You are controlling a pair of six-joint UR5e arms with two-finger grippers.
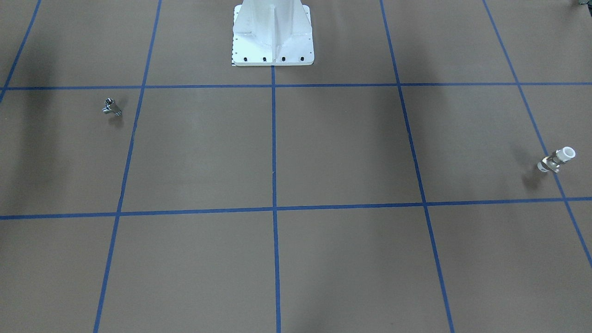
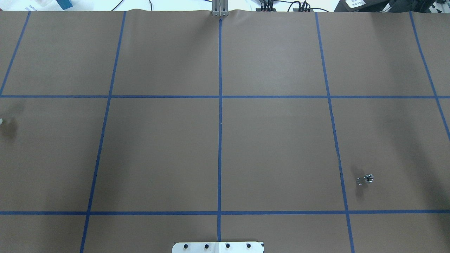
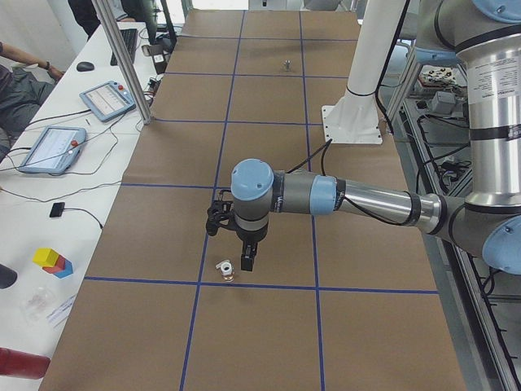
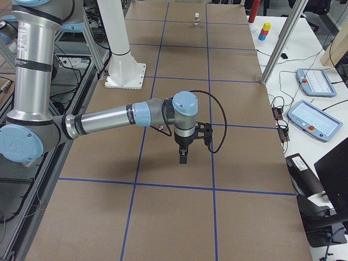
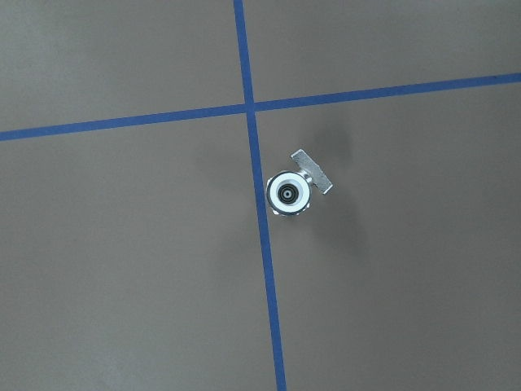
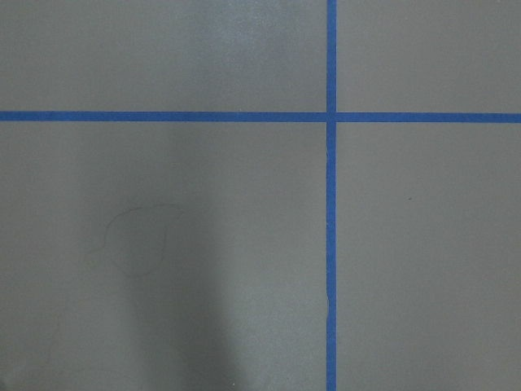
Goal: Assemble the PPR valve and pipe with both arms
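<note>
The PPR valve (image 1: 557, 160) stands with its white ring end up near a blue tape line, on the robot's left side of the table. It shows from above in the left wrist view (image 5: 289, 193). In the exterior left view my left gripper (image 3: 241, 259) hangs just above and beside the valve (image 3: 225, 270); I cannot tell if it is open or shut. The pipe (image 1: 112, 107) lies on the robot's right side and also shows in the overhead view (image 2: 365, 179). My right gripper (image 4: 184, 157) hangs over bare table, a little off the pipe (image 4: 161, 128); I cannot tell its state.
The white pedestal base (image 1: 273, 32) stands at the robot's edge of the table. Blue tape lines (image 6: 330, 244) grid the brown table. A side bench holds teach pendants (image 3: 106, 99) and coloured blocks (image 3: 53, 261), with an aluminium post (image 3: 122, 57) at the table's edge.
</note>
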